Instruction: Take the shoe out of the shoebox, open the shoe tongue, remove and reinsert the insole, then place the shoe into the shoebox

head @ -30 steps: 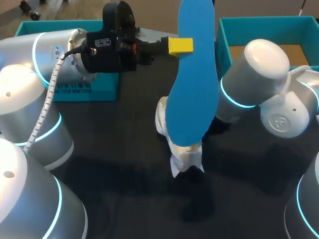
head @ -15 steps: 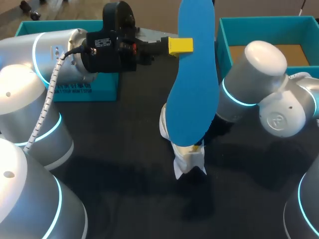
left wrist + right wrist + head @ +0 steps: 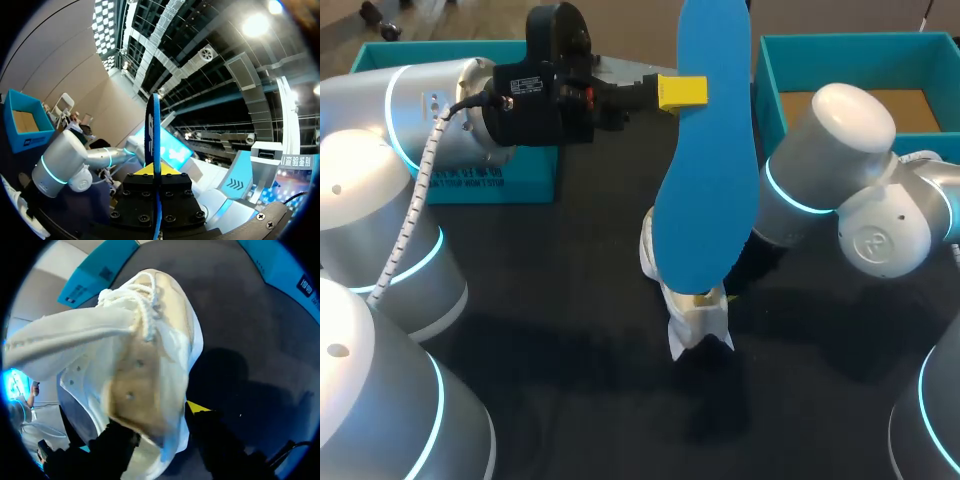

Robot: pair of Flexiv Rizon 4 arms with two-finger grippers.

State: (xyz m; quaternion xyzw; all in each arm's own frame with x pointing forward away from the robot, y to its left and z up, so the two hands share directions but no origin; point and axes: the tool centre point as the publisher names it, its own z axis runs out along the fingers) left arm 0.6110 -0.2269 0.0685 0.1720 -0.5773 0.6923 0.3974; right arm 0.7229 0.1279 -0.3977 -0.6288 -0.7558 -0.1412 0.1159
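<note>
**Insole held high, shoe gripped low**

At the middle of the table, we have our left gripper [image 3: 685, 92] clamped on the blue insole [image 3: 705, 170]. It holds the insole edge-on and upright, with one yellow tip on each face in the left wrist view. Our right gripper [image 3: 167, 437] is closed on the white shoe [image 3: 692, 315], which hangs tilted with the heel end between the two fingers [image 3: 120, 442] and the laces ahead of them.

Compared with a second ago, the shoe has slid a little toward our right and nearer the camera, and the right arm's elbow joint has turned with it. Over the last half second almost nothing has shifted. The left arm and insole have not moved at all.

In the head view the insole's lower end overlaps the shoe, and we cannot tell whether they touch. The open teal shoebox [image 3: 767, 90] sits at the far right, with its near wall just beside our right arm. A second teal box [image 3: 510, 185] lies at the far left, partly under our left arm. The shoe is well apart from both. A stretch of dark tabletop [image 3: 570, 350] lies between the shoe and the left box, and more of it on the camera side of the shoe.
</note>
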